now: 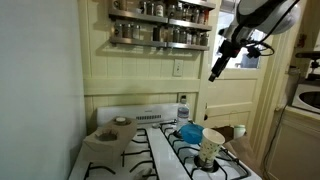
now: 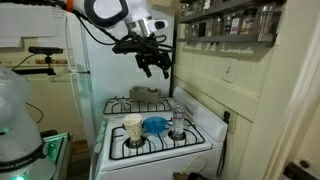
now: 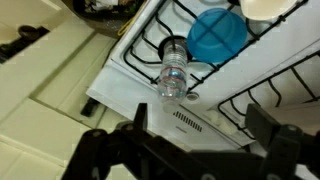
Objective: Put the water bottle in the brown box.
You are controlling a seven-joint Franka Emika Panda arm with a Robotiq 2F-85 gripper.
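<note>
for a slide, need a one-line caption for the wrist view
open jaws above a water bottle standing on the white stove next to a blue bowl

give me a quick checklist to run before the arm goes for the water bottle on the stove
1. Jaws open and empty: ok. In the wrist view the gripper holds nothing and its jaws stand wide apart.
2. Water bottle upright on the stove: ok.
3. Gripper down at the bottle: not ok. It hangs high above the stove.
4. Room around the bottle: not ok. The blue item lies close beside it; whether they touch, cannot tell.
5. Paper cup out of the way: ok. It stands beyond the blue item.
6. Space in the brown box: cannot tell.
</note>
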